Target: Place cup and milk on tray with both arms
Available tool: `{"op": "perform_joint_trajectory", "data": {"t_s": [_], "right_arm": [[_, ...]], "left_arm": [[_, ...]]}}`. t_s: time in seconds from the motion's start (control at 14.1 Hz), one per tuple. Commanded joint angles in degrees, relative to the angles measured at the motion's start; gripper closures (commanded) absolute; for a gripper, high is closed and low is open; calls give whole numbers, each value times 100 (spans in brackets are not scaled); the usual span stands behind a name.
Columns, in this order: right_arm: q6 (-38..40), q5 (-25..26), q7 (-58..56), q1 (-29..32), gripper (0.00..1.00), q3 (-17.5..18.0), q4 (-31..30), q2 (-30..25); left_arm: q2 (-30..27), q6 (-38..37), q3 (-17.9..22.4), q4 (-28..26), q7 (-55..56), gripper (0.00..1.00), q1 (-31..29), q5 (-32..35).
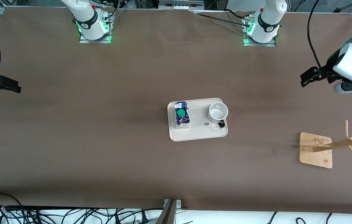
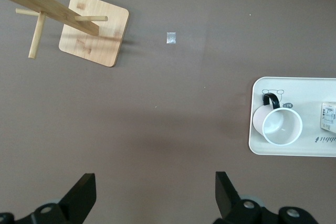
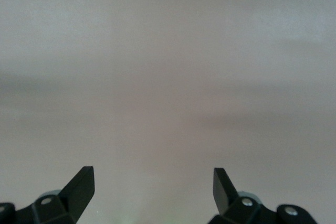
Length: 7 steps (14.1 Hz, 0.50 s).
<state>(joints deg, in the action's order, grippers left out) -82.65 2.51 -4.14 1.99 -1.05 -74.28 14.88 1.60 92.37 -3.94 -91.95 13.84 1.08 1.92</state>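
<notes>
The cream tray lies at the table's middle. The white cup stands upright on the tray's end toward the left arm, its black handle toward the front camera. The dark-blue milk carton with a green cap stands on the tray's other end. The left wrist view shows the tray, the cup and an edge of the milk. My left gripper is open and empty, up over the table's left-arm end. My right gripper is open and empty over the right-arm end.
A wooden rack with a square base and slanted pegs stands toward the left arm's end, nearer the front camera than the tray; it also shows in the left wrist view. A small pale mark lies on the brown table beside it.
</notes>
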Motion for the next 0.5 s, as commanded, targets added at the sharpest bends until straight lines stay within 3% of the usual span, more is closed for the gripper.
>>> {"op": "perform_joint_trajectory", "data": {"t_s": [0.0,0.43], "right_arm": [[30,13,62,65,0,52,10,-46],[-5,4,115,56,0,52,-16,-38]], "left_arm": [[69,-79,-19,300,-66,0,-38,1],[51,-105,-98,300,-75,0,-20,-8]]}}
